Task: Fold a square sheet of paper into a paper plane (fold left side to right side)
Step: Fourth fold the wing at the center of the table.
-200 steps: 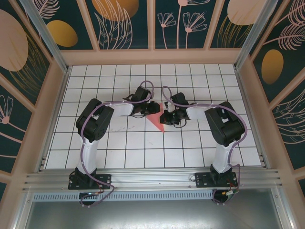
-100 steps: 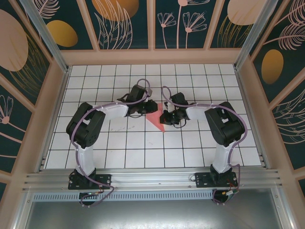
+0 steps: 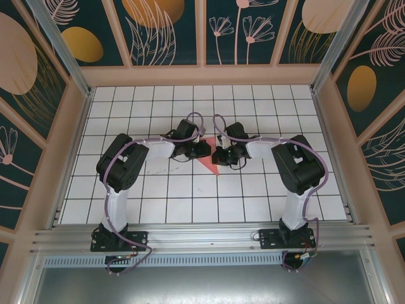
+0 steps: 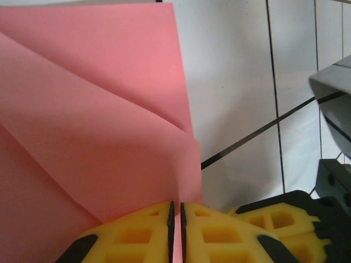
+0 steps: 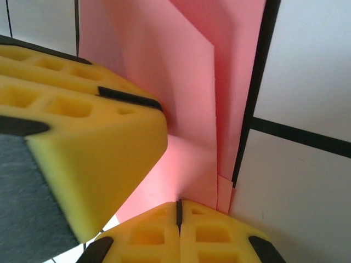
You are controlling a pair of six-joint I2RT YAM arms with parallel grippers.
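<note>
The square sheet of paper (image 3: 211, 166) is coral-red and creased into a pointed shape on the tiled table, its tip toward the near side. In the left wrist view its folded layers (image 4: 93, 115) fill the left half. My left gripper (image 4: 175, 230) has its yellow fingers (image 4: 126, 238) slightly open over the sheet, and red shows in the slit between the pads. From above, the left gripper (image 3: 203, 150) sits on the sheet's far left part. My right gripper (image 5: 178, 211) is shut, its tips against the paper (image 5: 186, 93). It (image 3: 219, 156) faces the left one closely.
Both arms reach to the middle of the white gridded table (image 3: 171, 190). The left gripper's yellow finger (image 5: 82, 137) crowds the right wrist view. The right gripper's body (image 4: 334, 93) stands close beside the left one. Wooden walls (image 3: 202, 75) ring the table.
My left gripper has shifted nearer onto the sheet, and its jaws have partly closed over the paper. The left elbow swung. The right arm has stayed put.
</note>
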